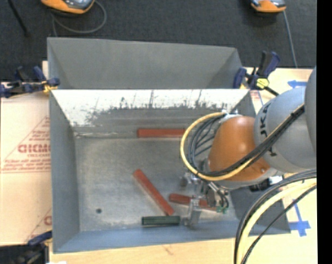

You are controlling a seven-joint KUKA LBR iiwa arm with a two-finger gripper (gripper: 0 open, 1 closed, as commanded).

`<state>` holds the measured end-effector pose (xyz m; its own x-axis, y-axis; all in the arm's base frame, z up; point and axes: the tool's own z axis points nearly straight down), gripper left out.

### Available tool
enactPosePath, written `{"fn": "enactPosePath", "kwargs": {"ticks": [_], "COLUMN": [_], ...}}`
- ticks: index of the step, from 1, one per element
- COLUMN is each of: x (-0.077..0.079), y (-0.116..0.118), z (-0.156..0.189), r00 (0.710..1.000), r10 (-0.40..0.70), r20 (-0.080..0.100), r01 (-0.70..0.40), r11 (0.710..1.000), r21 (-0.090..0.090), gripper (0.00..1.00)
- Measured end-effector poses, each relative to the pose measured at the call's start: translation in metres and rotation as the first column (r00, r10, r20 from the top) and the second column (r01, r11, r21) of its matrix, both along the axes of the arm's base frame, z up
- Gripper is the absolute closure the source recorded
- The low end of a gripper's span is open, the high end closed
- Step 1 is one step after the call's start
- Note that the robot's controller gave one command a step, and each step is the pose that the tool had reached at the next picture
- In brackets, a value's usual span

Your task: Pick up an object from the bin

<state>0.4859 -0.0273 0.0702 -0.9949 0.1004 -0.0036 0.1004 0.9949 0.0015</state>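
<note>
Where the near wall of the grey metal bin [64, 164] meets its floor, a dark green flat stick [161, 220] is seen lying along that wall, right of the middle. Just beyond its right end the gripper [194, 210] is found, lowered close to the floor in the near right part of the bin. Whether the gripper is spread or pressed together cannot be told, since its tip is crowded by dark metal parts and wiring. A short red bar [179, 199] is placed directly at the gripper, lying nearly crosswise. Its left end shows free on the floor and its right part is covered by the gripper's body. Whether that bar is pinched or merely lies beneath cannot be told. To the left, a long red flat stick [153, 192] is laid slantwise, running from the middle of the floor down toward the short red bar, with its lower end near the bar's left end. A small dark speck [98, 211] is noted on the floor further left, well apart from everything else. Behind the gripper, the arm's rounded orange cover [237, 147] is seen, ringed by a loop of yellow and black cables [190, 142]. Farthest away, a second long red stick [160, 132] is laid along the foot of the far wall, parallel to it and well apart from the gripper.
</note>
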Motion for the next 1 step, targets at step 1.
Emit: {"fn": "enactPosePath", "kwargs": {"ticks": [1], "x": [-0.0004], "y": [0.0], "z": [-0.0001], "r00": [1.0], "r10": [0.0], "r20": [-0.001], "r01": [0.0], "r11": [1.0], "r21": [0.0], "gripper": [1.0]}}
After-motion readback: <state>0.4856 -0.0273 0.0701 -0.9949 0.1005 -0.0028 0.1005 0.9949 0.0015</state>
